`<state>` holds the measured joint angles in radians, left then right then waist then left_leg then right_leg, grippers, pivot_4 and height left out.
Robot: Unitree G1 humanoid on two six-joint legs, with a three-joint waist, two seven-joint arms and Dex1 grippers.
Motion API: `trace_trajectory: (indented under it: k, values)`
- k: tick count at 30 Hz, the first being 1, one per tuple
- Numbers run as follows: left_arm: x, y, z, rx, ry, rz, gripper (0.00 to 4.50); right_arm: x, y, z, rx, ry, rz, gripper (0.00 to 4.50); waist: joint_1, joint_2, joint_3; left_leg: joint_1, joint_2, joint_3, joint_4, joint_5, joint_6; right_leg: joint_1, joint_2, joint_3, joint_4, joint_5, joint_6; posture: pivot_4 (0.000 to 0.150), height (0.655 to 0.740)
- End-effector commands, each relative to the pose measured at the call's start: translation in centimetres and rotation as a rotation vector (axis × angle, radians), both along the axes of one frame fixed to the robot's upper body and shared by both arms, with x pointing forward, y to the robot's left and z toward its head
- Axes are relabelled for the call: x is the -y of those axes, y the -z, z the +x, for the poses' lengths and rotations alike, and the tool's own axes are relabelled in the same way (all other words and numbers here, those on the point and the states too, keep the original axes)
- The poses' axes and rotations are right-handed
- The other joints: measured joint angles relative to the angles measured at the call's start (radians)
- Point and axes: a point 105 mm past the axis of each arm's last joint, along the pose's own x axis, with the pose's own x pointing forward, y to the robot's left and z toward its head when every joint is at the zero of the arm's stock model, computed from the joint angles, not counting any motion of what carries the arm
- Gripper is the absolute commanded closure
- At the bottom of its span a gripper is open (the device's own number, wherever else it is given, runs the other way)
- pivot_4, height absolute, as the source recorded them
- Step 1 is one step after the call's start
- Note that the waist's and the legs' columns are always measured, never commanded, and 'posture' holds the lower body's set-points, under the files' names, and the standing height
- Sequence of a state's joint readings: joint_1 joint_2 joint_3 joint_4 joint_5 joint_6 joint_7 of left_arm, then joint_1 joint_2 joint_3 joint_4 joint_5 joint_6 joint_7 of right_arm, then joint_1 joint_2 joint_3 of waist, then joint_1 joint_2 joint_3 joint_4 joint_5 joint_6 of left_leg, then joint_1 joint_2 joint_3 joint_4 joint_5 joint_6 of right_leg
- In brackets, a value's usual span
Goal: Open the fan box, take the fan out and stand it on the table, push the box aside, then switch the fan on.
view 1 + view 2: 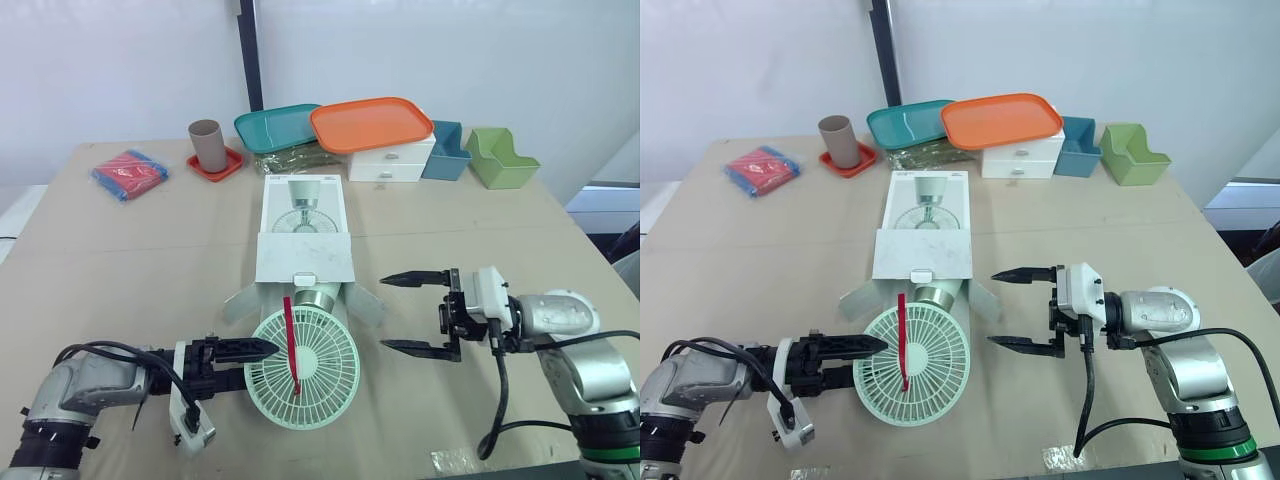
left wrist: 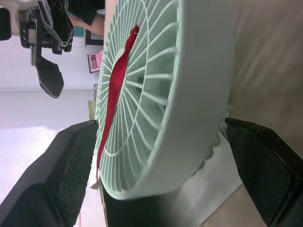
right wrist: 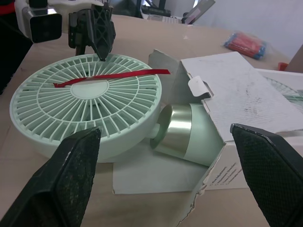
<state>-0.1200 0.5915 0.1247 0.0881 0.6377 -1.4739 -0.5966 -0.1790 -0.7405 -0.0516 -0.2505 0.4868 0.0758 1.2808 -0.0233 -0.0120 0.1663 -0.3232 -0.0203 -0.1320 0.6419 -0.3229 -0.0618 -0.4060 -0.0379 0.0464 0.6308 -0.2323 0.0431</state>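
Left pincer (image 1: 255, 362) is spread apart at 9 o'clock of the fan (image 1: 305, 372), its two fingers straddling the rim of the round mint head. One finger lies over the grille, the other sits behind the head's back, close to the table (image 1: 120, 260). In the left wrist view a clear gap shows between the rear pad and the fan, so nothing is clamped. The right pincer (image 1: 384, 313) hovers at 3 o'clock of the fan, fingers spread wide, holding nothing and apart from both fan and box.

The fan lies grille up with a red ribbon (image 1: 290, 345) across its face. Its head is out on the table at the 6 o'clock end of the fan box (image 1: 305, 235). Its pale metallic base (image 1: 318, 298) sits in the box mouth, partly under the top flap. The white box lies flat, side flaps splayed.

At 12 o'clock of the box an orange tray (image 1: 372, 124) rests on a white drawer unit (image 1: 392, 160), and beside it a teal tray (image 1: 275, 127) lies over a greenish packet (image 1: 290, 158). At 1 o'clock stand a blue bin (image 1: 447, 150) and a green bin (image 1: 500, 158); what they hold cannot be told. At 11 o'clock a brown cup (image 1: 207, 144) stands upright on a red coaster (image 1: 215, 167). At 10 o'clock lies a red-and-blue packet (image 1: 130, 174).
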Motion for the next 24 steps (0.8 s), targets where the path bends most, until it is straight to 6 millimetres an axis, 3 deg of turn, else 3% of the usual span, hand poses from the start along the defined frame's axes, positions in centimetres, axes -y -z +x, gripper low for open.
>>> trace_trajectory:
  k: [1, 9, 11, 13, 18, 24]
  values:
    - [0.3, -0.6, 0.0, 0.076, 0.02, -0.017, 0.0, -0.3, -1.0, 0.1, 0.048, 0.005, -0.004, 0.03, 0.0, 0.0, 0.0, 0.0, 0.0, 0.0, 0.0, 0.0, 0.0, 0.0, 0.0, 0.0, 0.0, 0.0, 0.0, 0.15, 0.74]
    - [1.0, -0.4, -1.2, 0.117, 0.106, -0.049, 0.0, -0.5, -0.9, 0.4, 0.048, 0.014, -0.019, 0.03, 0.0, -0.001, -0.001, 0.0, 0.0, 0.0, 0.001, 0.0, 0.0, 0.0, 0.0, 0.0, 0.0, 0.001, 0.001, 0.15, 0.74]
    - [0.9, -0.3, -1.2, 0.115, 0.104, -0.043, 0.55, -0.6, -0.9, 0.5, 0.05, 0.017, -0.021, 0.0, 0.0, -0.001, -0.001, 0.0, 0.0, 0.0, 0.001, 0.0, 0.0, 0.0, -0.001, 0.0, 0.0, 0.001, 0.001, 0.15, 0.74]
    - [0.9, -0.2, -1.0, 0.115, 0.098, -0.041, 0.76, -0.6, -1.0, 0.7, 0.052, 0.022, -0.022, 0.0, 0.0, -0.001, -0.001, 0.0, 0.0, 0.0, 0.001, 0.0, 0.0, 0.0, -0.001, 0.0, 0.001, 0.001, 0.001, 0.15, 0.74]
    - [0.9, 0.0, -0.7, 0.108, 0.087, -0.047, 2.46, -0.7, -1.0, 0.8, 0.056, 0.027, -0.029, 0.0, 0.001, -0.001, -0.001, 0.0, 0.0, 0.0, 0.002, 0.0, 0.0, 0.0, 0.0, 0.0, 0.001, 0.001, 0.001, 0.15, 0.74]
    - [0.8, -0.4, -0.6, 0.093, 0.062, -0.091, 2.64, -0.9, -1.1, 1.1, 0.058, 0.04, -0.014, 0.0, 0.0, -0.001, -0.001, 0.0, 0.0, 0.0, 0.003, 0.0, 0.0, 0.0, 0.0, 0.0, 0.002, 0.001, 0.001, 0.15, 0.74]
